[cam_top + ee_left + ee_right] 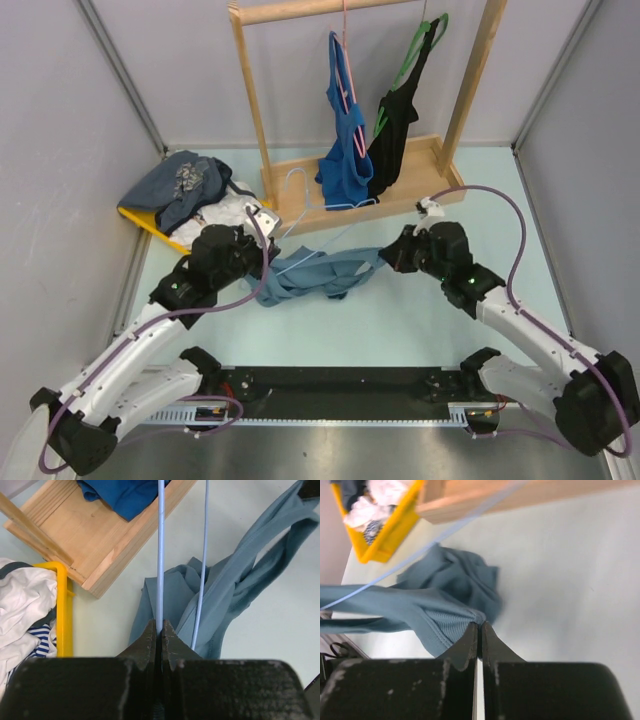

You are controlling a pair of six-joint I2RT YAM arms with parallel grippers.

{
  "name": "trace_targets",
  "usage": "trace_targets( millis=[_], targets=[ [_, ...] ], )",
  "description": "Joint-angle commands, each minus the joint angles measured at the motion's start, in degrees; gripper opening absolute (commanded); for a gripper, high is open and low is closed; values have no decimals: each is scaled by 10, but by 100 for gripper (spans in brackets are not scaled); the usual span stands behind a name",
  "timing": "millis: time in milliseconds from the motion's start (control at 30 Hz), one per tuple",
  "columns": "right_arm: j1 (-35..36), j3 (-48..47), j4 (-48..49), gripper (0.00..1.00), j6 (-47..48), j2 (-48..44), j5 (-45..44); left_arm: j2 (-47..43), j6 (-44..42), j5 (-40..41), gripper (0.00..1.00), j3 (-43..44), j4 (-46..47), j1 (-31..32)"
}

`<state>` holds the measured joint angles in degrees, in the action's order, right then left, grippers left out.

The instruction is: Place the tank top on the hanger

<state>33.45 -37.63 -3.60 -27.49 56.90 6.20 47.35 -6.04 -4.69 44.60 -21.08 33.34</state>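
The dusty teal tank top (312, 272) hangs bunched between the arms, one strap end stretched to the right. My right gripper (388, 257) is shut on that strap end (470, 616). My left gripper (262, 222) is shut on a wire of the pale light-blue hanger (160, 555). The hanger (300, 185) runs from the left gripper toward the rack base, its hook near the wood. A second hanger wire (201, 580) passes over the teal cloth (225, 595), and a wire also shows in the right wrist view (395, 570).
A wooden rack (400, 190) stands at the back with a royal-blue top (345, 150) on a pink hanger and a black top (395, 130) on a green hanger. A yellow bin (150, 222) of clothes sits at the back left. Grey walls close in both sides.
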Motion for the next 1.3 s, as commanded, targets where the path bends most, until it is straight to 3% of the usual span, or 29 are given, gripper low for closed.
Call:
trace_targets(
  millis=[0, 267, 667, 1267],
  targets=[
    [-123, 35, 17, 0, -55, 22, 156, -23, 2, -8, 0, -6, 36, -6],
    [-226, 45, 105, 0, -80, 66, 224, -29, -2, -16, 0, -9, 40, -5],
    [-345, -5, 188, 0, -100, 167, 304, -55, -16, -118, 0, -25, 64, -6],
    [-467, -88, 199, 0, -136, 206, 385, -65, -27, -141, 0, -31, 71, -5]
  ],
)
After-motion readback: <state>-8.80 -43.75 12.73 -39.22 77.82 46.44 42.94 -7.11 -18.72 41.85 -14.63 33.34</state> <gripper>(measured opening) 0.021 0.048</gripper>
